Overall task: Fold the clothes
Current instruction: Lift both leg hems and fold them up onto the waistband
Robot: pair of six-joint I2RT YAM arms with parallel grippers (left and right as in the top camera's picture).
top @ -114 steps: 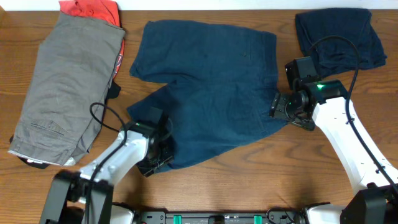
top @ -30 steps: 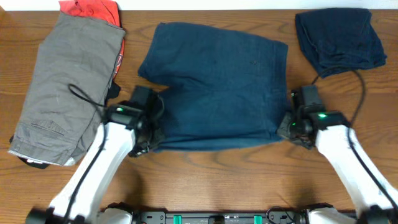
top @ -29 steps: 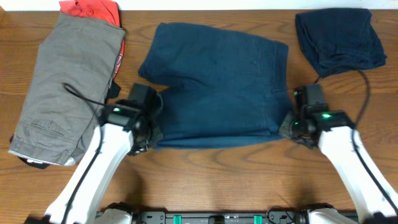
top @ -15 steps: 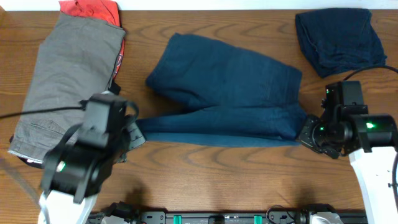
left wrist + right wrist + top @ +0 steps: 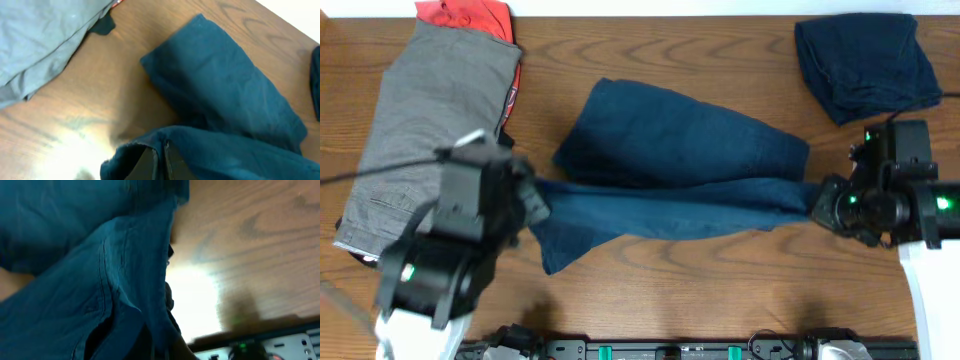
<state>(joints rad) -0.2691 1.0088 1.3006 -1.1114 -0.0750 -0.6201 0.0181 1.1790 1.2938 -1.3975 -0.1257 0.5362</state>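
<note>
The dark blue denim shorts (image 5: 680,150) lie across the middle of the table. Their near edge is lifted and stretched into a band between my two grippers. My left gripper (image 5: 535,200) is shut on the left end of that band, and a loose corner hangs below it. In the left wrist view the fingers (image 5: 150,165) pinch the denim (image 5: 225,85) at the bottom edge. My right gripper (image 5: 817,197) is shut on the right end. The right wrist view shows denim (image 5: 75,255) draped over the closed gripper (image 5: 160,350), which is mostly hidden.
Grey shorts (image 5: 430,130) lie at the left over a red-orange piece (image 5: 465,15). A navy garment (image 5: 865,60) is bunched at the back right. Bare wooden table (image 5: 720,290) shows in front of the denim. The table's front edge is close behind both arms.
Both grippers have risen and drawn apart with the near edge of the denim shorts. The flat cloth has been pulled up into a taut band and its far part has slid forward.
</note>
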